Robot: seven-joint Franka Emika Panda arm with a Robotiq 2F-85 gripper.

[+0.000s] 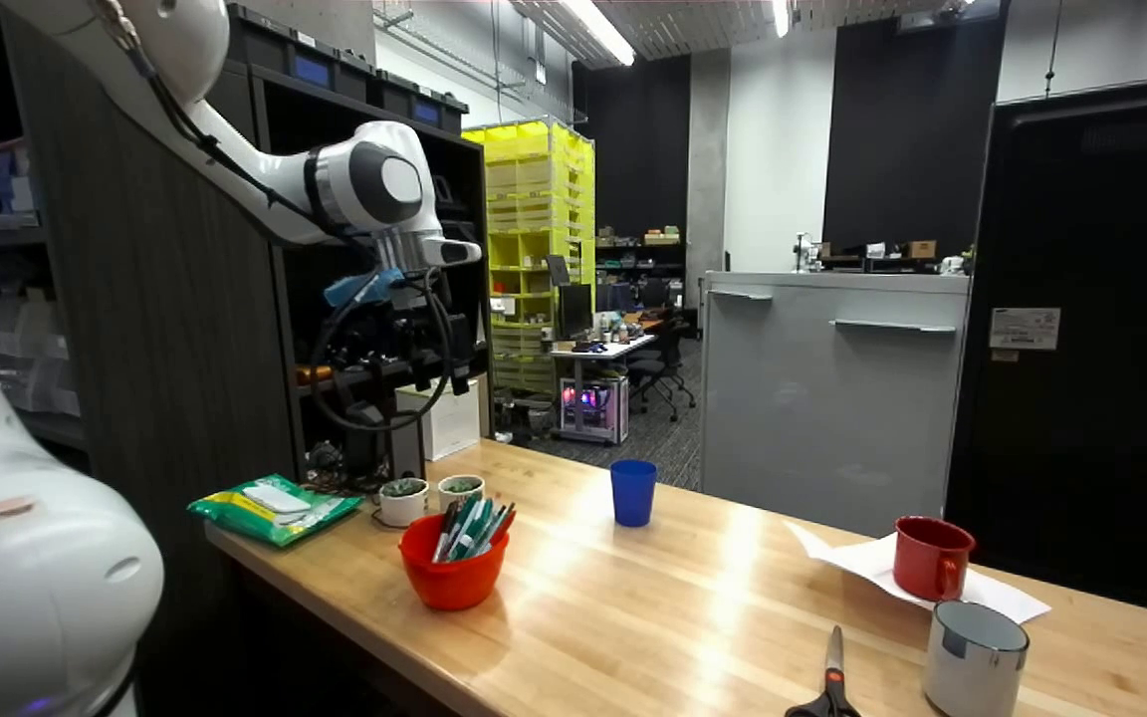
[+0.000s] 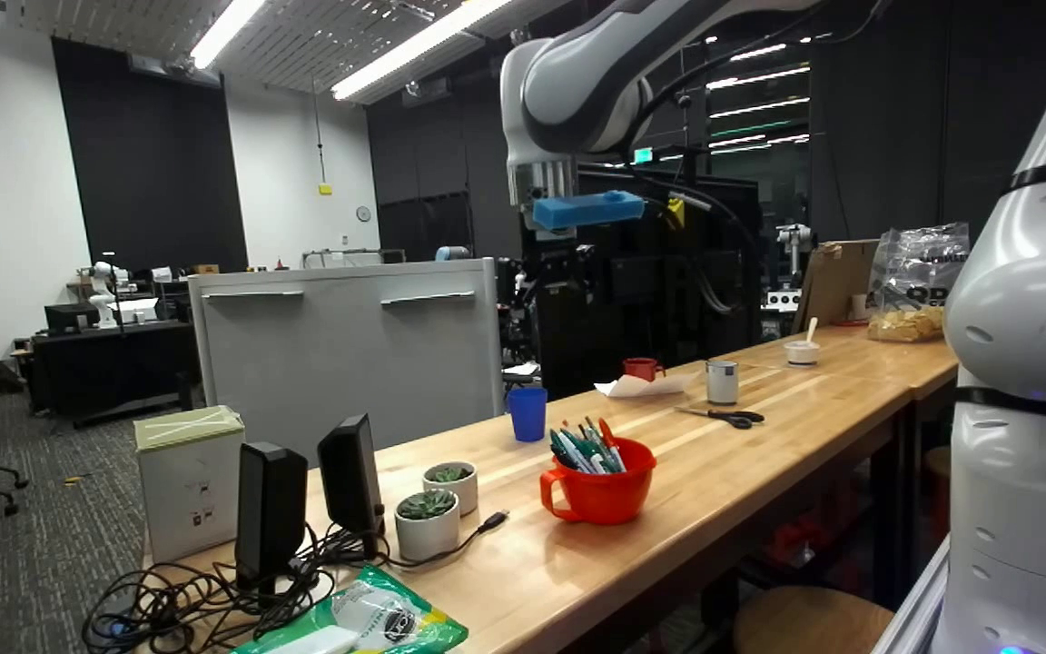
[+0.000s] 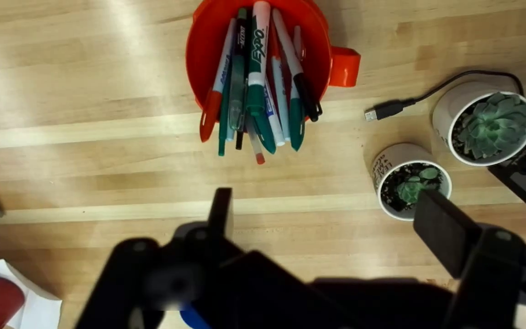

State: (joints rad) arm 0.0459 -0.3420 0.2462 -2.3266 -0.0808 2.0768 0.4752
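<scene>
My gripper (image 3: 329,210) is open and empty, with its black fingers spread wide. It hangs well above the wooden table in both exterior views (image 1: 442,382) (image 2: 557,287). A red handled bowl (image 3: 344,67) full of markers and pens (image 3: 257,59) shows at the top of the wrist view. Two white pots with succulents, a smaller one (image 3: 385,165) and a larger one (image 3: 445,109), stand on the right; a fingertip overlaps the smaller one in view, without visible contact. The blue cup (image 1: 633,492) is mostly hidden behind the gripper in the wrist view (image 3: 193,318).
A red mug (image 1: 932,558) stands on white paper (image 1: 1007,596), near a metal mug (image 1: 974,667) and scissors (image 1: 834,677). Black speakers (image 2: 271,513), tangled cables (image 2: 187,604), a white box (image 2: 192,490) and a green packet (image 2: 396,610) occupy the table's end. A plastic bag (image 2: 918,282) lies farther along.
</scene>
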